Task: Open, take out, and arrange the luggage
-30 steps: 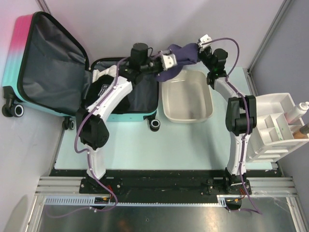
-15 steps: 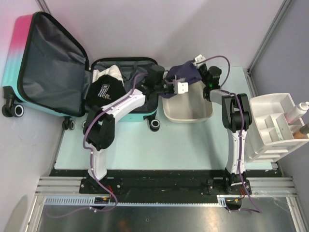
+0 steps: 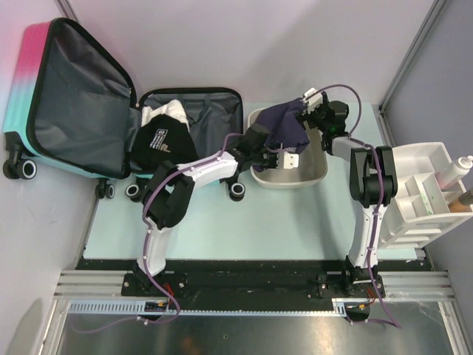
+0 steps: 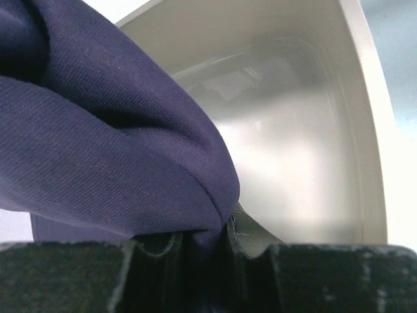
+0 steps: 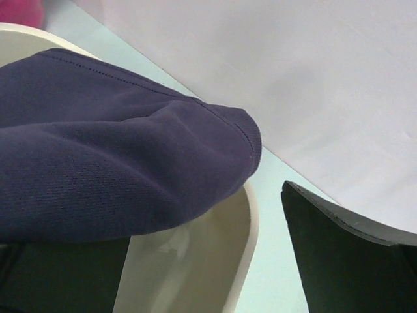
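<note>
1. The left gripper (image 4: 203, 248) is clamped shut on a fold of the dark navy cloth garment (image 3: 283, 126), and it's hanging right over the white oval plastic tub (image 3: 316, 171).
2. If it's going in the tub, I'd lower until most of the cloth is on the bottom, then let go. Dropping it from up here probably leaves it draped over the rim.
3. The right gripper (image 3: 304, 115) has its jaws wide apart. The cloth lies over one finger and doesn't look pinched, so back it off first or it'll snag.
4. The pink-to-teal hard-shell suitcase (image 3: 44, 89) lies open at the left of the worktop (image 3: 244, 229), with a black folded item with white print (image 3: 159, 140) inside.
5. The left arm stretches across the suitcase's open half, so watch the zipper edge when pulling back.
6. The white compartment organiser (image 3: 421, 192) on the right is well out of the way.
</note>
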Controlling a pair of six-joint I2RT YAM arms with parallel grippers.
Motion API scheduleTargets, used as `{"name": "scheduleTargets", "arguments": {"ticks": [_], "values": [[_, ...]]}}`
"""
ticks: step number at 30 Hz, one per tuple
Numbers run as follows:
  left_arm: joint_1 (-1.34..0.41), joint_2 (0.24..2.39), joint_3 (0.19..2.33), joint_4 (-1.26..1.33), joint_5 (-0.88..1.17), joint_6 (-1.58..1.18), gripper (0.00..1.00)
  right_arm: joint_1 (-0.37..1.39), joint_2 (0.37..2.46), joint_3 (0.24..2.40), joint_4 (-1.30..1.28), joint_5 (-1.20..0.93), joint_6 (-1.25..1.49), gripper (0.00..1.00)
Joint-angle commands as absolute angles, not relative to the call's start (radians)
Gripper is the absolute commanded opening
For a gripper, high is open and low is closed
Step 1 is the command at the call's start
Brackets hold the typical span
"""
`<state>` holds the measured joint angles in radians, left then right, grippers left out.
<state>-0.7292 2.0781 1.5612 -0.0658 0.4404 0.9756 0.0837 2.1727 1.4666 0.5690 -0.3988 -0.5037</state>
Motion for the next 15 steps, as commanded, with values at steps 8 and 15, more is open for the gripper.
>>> {"name": "scheduleTargets", "arguments": {"ticks": [8, 15], "values": [[-0.741, 2.128, 1.542, -0.038, 0.463, 0.923, 0.03, 0.081, 2.022, 1.657, 0.396, -0.230, -0.295, 1.00], [-0.745, 2.112, 1.572, -0.041, 0.462, 0.894, 0.31, 0.080, 1.987, 1.752, 0.304, -0.222, -0.192, 1.00]]}}
